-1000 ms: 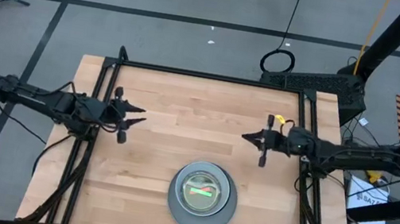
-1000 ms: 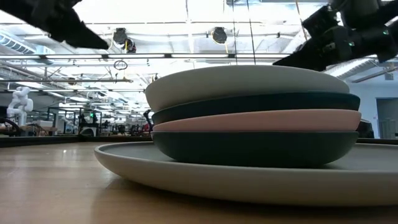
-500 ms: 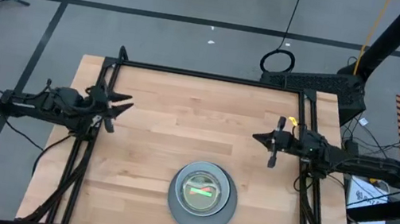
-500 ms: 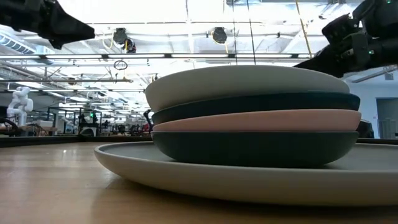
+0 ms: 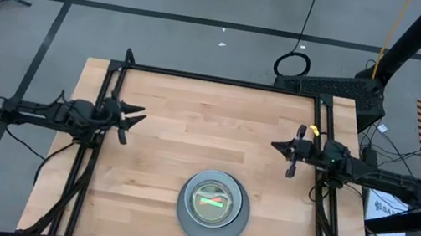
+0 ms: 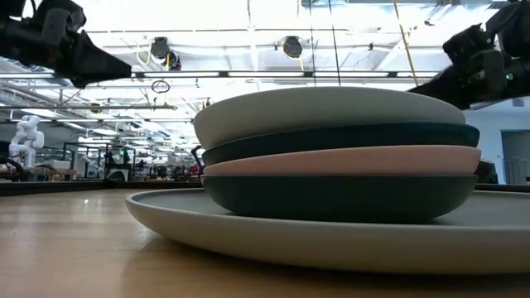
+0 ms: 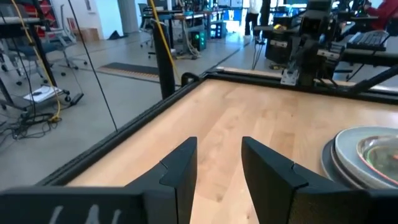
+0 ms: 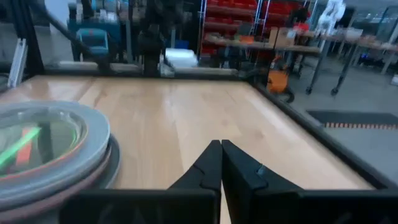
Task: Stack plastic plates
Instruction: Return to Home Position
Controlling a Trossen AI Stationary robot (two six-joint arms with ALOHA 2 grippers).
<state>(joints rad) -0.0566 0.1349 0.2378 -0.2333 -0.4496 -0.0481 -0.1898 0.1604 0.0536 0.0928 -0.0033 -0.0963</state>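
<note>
On the table [image 5: 196,103], one plate stack [image 5: 214,204]; left pincer [image 5: 138,115] parted, right pincer [image 5: 275,146] closed, empty.

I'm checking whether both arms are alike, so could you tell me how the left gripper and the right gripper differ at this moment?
The left gripper is open, its fingers apart; the right gripper is shut, its fingers pressed together. The left gripper sits by the left edge of the table, the right gripper by its right edge. Both hold nothing, point toward the table's middle and are clear of the stack of plates.
</note>
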